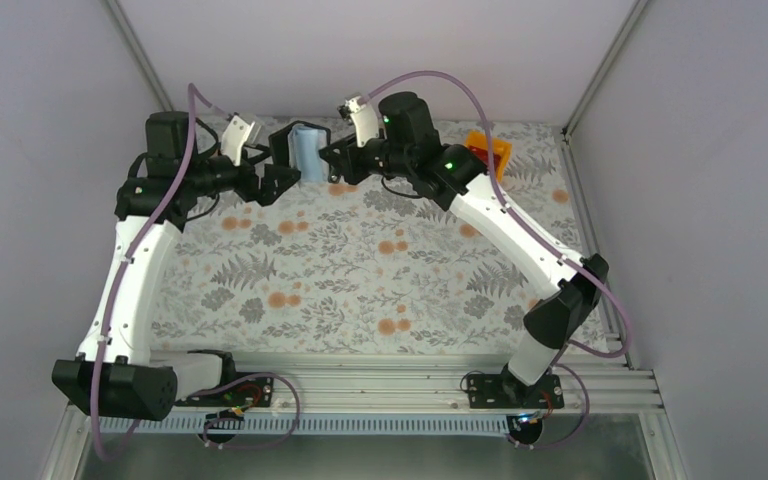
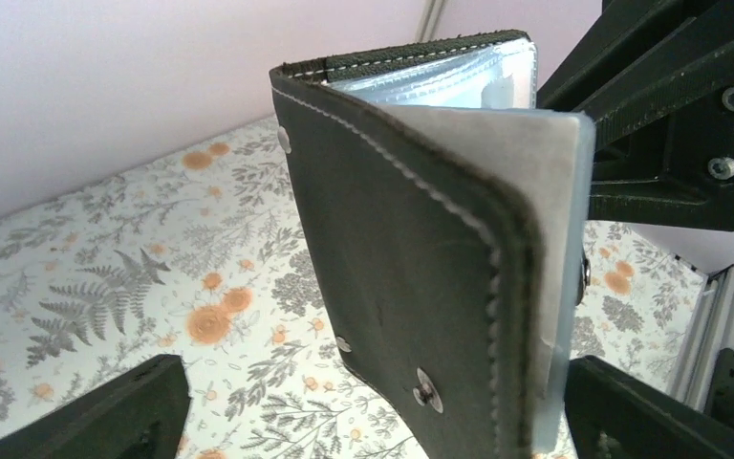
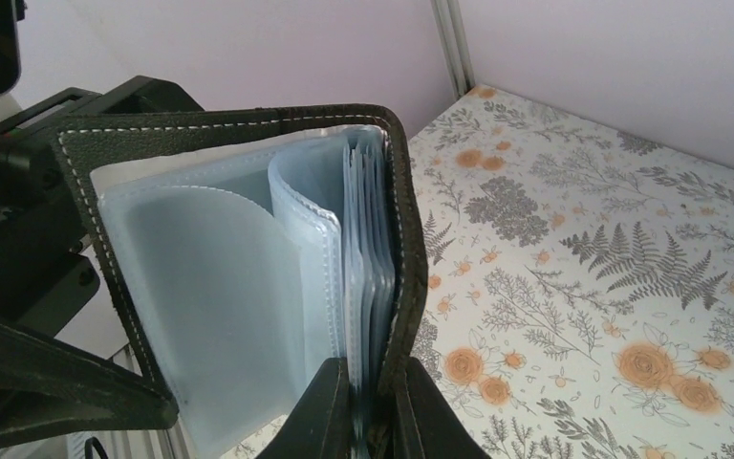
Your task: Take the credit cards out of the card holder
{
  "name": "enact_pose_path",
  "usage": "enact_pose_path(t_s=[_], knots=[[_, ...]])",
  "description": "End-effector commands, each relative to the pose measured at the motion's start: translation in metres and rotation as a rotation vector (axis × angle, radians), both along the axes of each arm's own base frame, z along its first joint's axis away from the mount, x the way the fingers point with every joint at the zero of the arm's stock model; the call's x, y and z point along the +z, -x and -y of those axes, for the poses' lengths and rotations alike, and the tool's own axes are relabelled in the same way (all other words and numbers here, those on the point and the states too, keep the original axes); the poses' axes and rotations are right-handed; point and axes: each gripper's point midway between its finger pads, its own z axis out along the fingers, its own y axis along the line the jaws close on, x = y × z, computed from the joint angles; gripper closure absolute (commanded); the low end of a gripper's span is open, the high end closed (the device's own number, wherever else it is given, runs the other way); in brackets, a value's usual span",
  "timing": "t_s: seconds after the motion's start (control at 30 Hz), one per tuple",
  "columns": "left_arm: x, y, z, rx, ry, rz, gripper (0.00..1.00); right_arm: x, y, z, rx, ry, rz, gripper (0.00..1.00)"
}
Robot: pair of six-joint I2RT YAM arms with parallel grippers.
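Observation:
The card holder [image 1: 301, 150], a black stitched wallet with pale bluish clear sleeves, hangs open in the air at the back of the table. My right gripper [image 3: 371, 413] is shut on one cover and a bunch of sleeves [image 3: 368, 249] from the right. The other cover [image 2: 411, 258] stands between the wide-apart fingers [image 2: 105, 411] of my open left gripper [image 2: 373, 421], and neither finger touches it. In the top view the left gripper [image 1: 282, 165] and right gripper [image 1: 332, 158] face each other across the holder. No credit cards show; the sleeves I can see look plain.
An orange bin [image 1: 488, 150] stands at the back right, just behind the right arm's forearm. The flowered tablecloth [image 1: 360, 270] covers the table. Grey walls close in on the left, back and right.

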Motion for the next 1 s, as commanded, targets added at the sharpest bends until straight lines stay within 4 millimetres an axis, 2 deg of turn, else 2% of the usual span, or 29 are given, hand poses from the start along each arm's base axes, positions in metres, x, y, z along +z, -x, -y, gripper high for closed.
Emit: enact_pose_path(t_s=[0.0,0.07,0.27,0.33,0.5,0.6,0.83,0.97], knots=[[0.006,0.001,-0.002,0.009,-0.016,0.020,0.07,0.014,0.009,-0.004,0.038,-0.023,0.041,0.96],[0.004,0.003,-0.002,0.000,-0.022,0.012,0.16,0.016,0.017,-0.008,0.097,-0.029,0.045,0.96],[0.002,0.009,0.000,-0.028,-0.043,0.020,0.29,0.024,0.043,-0.009,0.268,-0.057,0.080,0.96],[0.005,0.015,0.002,-0.049,-0.033,0.027,0.34,0.041,0.055,0.000,0.308,-0.094,0.120,0.96],[0.015,0.030,0.005,-0.094,-0.036,0.059,0.45,0.042,0.061,0.012,0.347,-0.088,0.153,0.96],[0.021,0.038,0.007,-0.118,-0.030,0.077,0.46,0.040,0.063,0.018,0.373,-0.098,0.153,0.96],[0.033,0.043,0.009,-0.145,-0.020,0.102,0.47,0.043,0.081,0.021,0.470,-0.108,0.190,0.96],[0.039,0.049,0.011,-0.175,-0.005,0.116,0.56,0.043,0.082,0.023,0.488,-0.109,0.209,0.96]])
